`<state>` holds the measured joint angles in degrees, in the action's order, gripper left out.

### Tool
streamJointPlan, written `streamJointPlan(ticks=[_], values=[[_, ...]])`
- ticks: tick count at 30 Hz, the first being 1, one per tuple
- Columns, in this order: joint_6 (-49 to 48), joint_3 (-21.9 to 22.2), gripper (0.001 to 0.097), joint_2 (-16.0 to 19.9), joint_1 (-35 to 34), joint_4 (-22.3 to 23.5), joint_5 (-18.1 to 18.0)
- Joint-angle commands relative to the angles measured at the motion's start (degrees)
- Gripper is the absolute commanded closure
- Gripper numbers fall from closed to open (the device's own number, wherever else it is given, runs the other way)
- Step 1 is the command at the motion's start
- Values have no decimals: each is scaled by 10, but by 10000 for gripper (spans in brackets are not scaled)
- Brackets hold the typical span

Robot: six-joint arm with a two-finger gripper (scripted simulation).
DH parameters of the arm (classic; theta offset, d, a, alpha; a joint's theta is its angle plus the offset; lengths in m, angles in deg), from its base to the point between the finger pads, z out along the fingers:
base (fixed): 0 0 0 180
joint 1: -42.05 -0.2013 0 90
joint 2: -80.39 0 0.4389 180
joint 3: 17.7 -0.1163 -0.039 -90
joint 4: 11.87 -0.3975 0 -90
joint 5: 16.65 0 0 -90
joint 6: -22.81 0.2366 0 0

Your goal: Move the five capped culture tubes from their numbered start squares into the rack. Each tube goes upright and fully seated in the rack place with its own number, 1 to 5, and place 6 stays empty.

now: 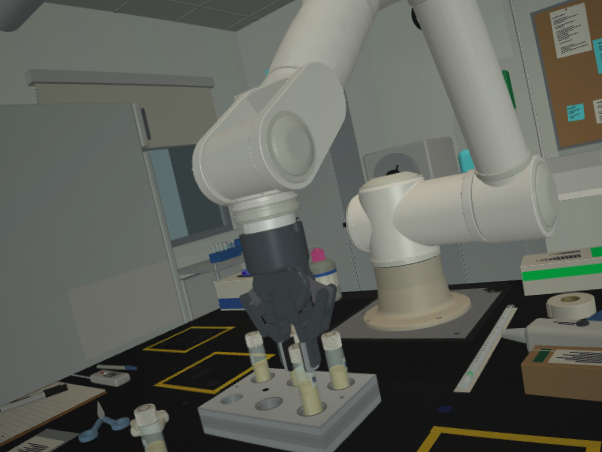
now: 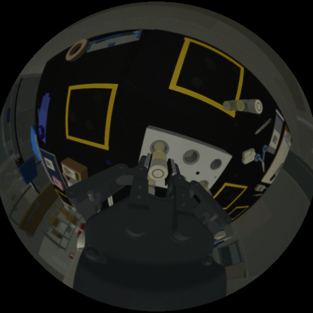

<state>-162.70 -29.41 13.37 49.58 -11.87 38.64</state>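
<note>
A capped culture tube [image 1: 303,381] is held near its cap by my closed gripper [image 1: 296,356], tilted slightly, with its lower end in the front right hole of the grey rack [image 1: 290,406]. In the wrist camera its cap [image 2: 157,171] sits between the fingers above that hole. Three more tubes stand upright in the rack's back row, at the left [image 1: 259,361], middle and right [image 1: 336,366]. Another tube [image 1: 148,425] is on the table left of the rack, standing upright.
Behind the rack stand the arm's base [image 1: 415,295] and two yellow squares [image 1: 216,371]. Scissors [image 1: 102,425] and a clipboard lie at the front left. Boxes, a tape roll [image 1: 570,303] and a pipette sit at the right.
</note>
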Motion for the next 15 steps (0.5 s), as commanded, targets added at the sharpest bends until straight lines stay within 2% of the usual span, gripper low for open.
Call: streamJointPlan(ticks=[1,15], values=[[0,0,901,0,0,0,-1],[0,-3,901,6,0,0,-10]])
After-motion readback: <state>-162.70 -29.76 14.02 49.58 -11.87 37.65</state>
